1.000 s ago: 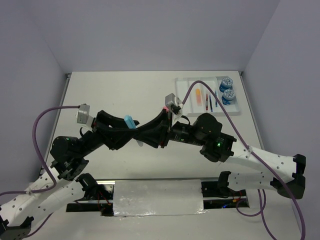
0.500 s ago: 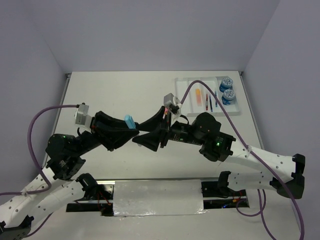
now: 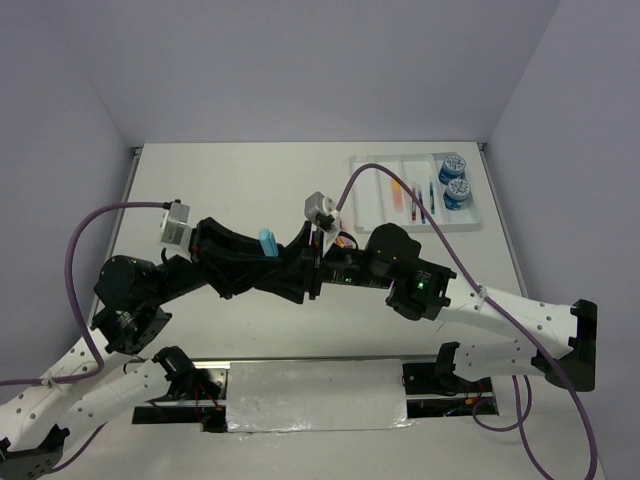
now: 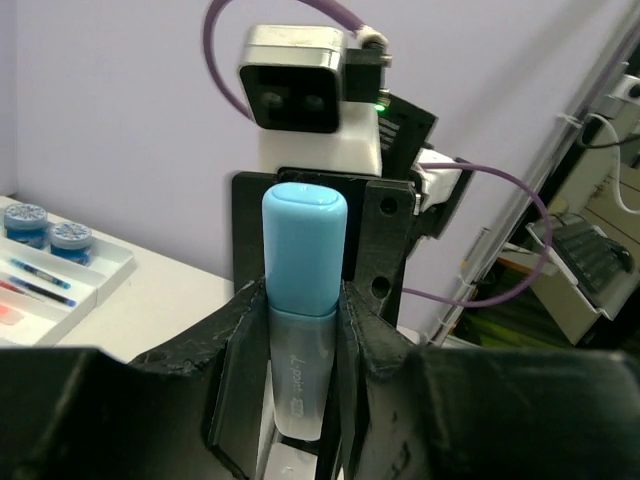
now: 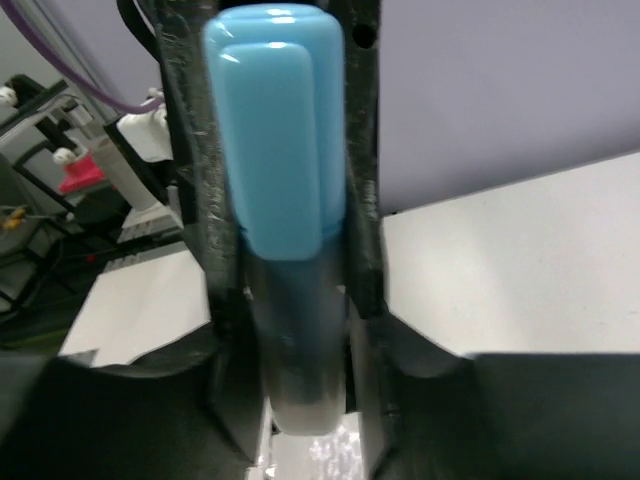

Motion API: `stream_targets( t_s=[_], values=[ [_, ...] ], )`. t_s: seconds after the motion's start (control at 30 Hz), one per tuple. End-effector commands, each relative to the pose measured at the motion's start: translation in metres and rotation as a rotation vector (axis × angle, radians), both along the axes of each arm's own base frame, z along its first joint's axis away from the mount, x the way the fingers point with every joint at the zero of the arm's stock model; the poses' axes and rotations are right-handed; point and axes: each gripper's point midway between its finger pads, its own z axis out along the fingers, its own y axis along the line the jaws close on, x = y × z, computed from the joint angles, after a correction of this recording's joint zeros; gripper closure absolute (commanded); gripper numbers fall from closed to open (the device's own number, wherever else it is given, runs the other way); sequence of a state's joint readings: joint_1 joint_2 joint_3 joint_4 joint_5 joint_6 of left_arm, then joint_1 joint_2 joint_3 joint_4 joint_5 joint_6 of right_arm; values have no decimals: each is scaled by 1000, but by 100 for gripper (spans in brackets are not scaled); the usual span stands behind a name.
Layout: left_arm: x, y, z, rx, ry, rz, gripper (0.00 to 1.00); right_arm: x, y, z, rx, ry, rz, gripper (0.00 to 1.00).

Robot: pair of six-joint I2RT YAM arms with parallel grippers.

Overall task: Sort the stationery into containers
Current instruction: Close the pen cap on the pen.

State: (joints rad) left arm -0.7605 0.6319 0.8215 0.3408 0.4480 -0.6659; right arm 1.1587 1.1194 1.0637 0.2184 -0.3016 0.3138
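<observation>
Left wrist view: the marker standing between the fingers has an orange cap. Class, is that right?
No. The left wrist view shows the marker standing between the fingers with a light-blue cap, not orange.

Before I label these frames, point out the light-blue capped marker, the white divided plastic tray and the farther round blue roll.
light-blue capped marker [image 4: 304, 250]: left wrist view, its cap
white divided plastic tray [image 3: 366, 200]: top external view, bare left compartment
farther round blue roll [image 3: 452, 163]: top external view, its top

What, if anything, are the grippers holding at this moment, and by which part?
A light-blue marker: the left gripper clamps its clear barrel just below the cap, and the right gripper presses on both its sides too.
</observation>
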Motion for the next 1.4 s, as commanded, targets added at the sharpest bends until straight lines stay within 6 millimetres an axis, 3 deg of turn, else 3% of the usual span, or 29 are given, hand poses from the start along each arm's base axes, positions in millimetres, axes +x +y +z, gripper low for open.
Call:
stream_targets(
  t_s=[0.0, 0.2, 0.33, 0.4, 0.43, 0.5, 0.53, 0.6, 0.7, 0.93, 1.1, 1.37],
  values=[
    [-11, 6, 20, -34, -65, -13, 100, 3, 0, 26, 39, -39, -15, 61],
    [3, 4, 16, 7, -16, 41, 100, 4, 0, 17, 36, -45, -22, 71],
    [7, 5, 13, 24, 8, 62, 97, 2, 0, 13, 37, -49, -10, 100],
    [5, 7, 17, 21, 0, 62, 83, 0, 0, 12, 42, -54, 2, 100],
    [4, 9, 20, 16, -3, 70, 63, -1, -1, 10, 41, -52, 5, 100],
    [5, 12, 23, 14, -4, 86, 45, -2, -1, 7, 41, -50, 10, 100],
    [6, 15, 26, 9, -4, 103, 30, -4, -2, 6, 43, -53, 19, 100],
    [7, 17, 30, 5, -12, 120, 14, -6, -2, 3, 39, -51, 28, 100],
    [3, 23, 44, -24, -49, 127, 10, -12, -4, -2, 38, -53, 59, 100],
    [8, 26, 56, -32, -56, 169, 14, -28, -8, -1, 50, -71, 141, 100],
    [8, 21, 46, -11, -43, 145, 22, -29, -11, 5, 53, -81, 141, 100],
    [3, 11, 34, 13, -27, 74, 21, -28, -7, 13, 45, -93, 149, 100]
  ],
)
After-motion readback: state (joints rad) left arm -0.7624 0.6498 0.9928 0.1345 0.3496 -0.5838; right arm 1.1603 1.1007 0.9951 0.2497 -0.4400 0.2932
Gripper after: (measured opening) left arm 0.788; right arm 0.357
